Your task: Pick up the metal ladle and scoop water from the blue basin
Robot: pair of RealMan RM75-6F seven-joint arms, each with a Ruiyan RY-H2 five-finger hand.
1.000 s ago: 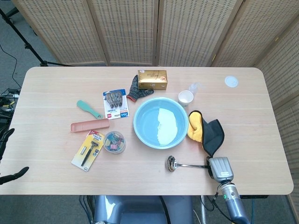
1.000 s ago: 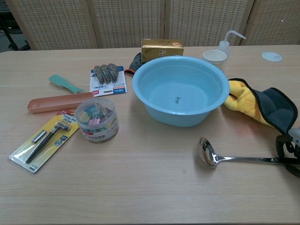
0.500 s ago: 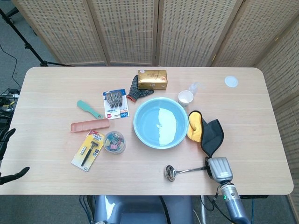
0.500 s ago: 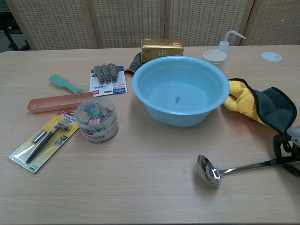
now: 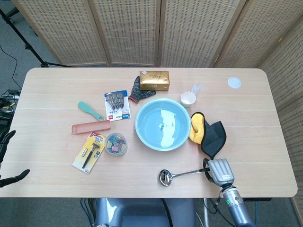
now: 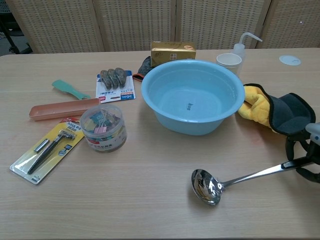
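At the lower right of the head view, the robot's right hand (image 5: 218, 171), a boxy grey shell on a silvery wrist, was clamped on the thin handle of the metal ladle (image 5: 182, 175), whose polished round bowl lay near the table's front edge, below the blue basin (image 5: 163, 124) and apart from it. In the chest view the dark fingers (image 6: 298, 150) of the hand (image 6: 302, 157) curled round the handle's end at the right edge of the frame, the slim steel shaft of the ladle (image 6: 227, 180) slanting down and leftward to a mirror-bright cup; whether that cup touched the wood or hung just above it was hard to tell. The basin, a smooth round plastic dish, sat at the centre of the pale wood-grain table (image 5: 57, 94) with a shallow pool of water glinting inside. A soft yellow and dark grey cloth (image 5: 208, 132) was crumpled just to its right, and a white paper cup (image 5: 188, 99) stood above that beside a clear squeeze bottle (image 6: 241, 46). A glossy gold box (image 5: 154, 80) lay at upper centre over a knitted dark glove (image 5: 138, 92). To the left sat a clear round tub of coloured clips (image 5: 116, 143), a razor on a yellow card (image 5: 89, 152), a flat salmon tray (image 5: 90, 127) and a teal spatula (image 5: 89, 110). At the far left edge, the dark left hand (image 5: 7, 158) hung off the table, its fingers spread and holding nothing.
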